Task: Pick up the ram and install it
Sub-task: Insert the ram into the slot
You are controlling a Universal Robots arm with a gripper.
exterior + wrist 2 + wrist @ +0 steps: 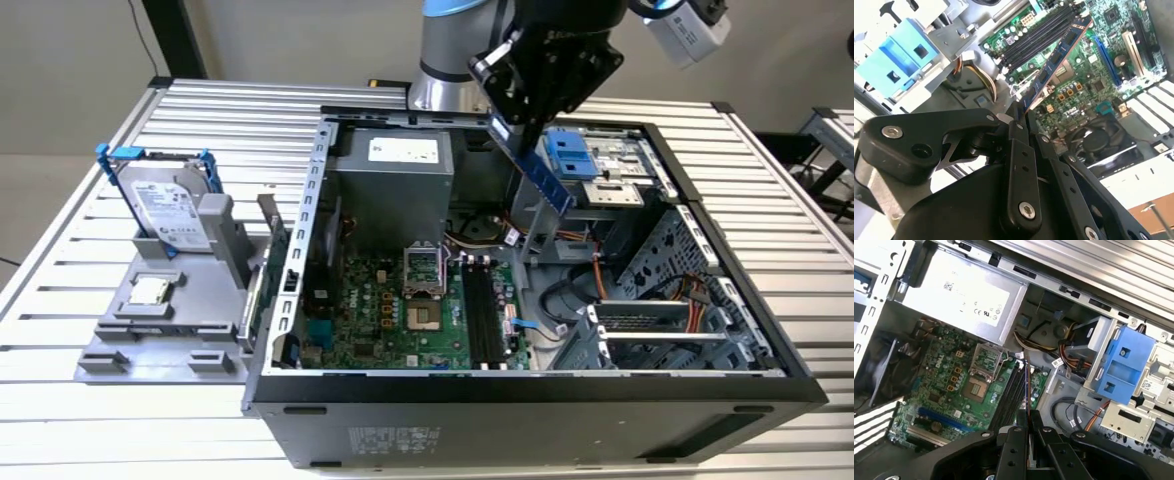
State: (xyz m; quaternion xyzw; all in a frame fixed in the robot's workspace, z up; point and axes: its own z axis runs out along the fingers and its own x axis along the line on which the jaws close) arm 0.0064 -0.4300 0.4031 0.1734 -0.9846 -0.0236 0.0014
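Your gripper (pixel 515 122) has its jaws pinched nearly together on one end of the ram (pixel 547 175), which hangs tilted above the motherboard (pixel 380 305).

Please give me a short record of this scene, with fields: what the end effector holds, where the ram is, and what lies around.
end effector: shut on the ram
ram: tilted in the air above the open computer case, not seated
memory slots: on the motherboard, beneath the ram
hard drive: in blue bracket, on grey stand, at the exterior view's left of the case
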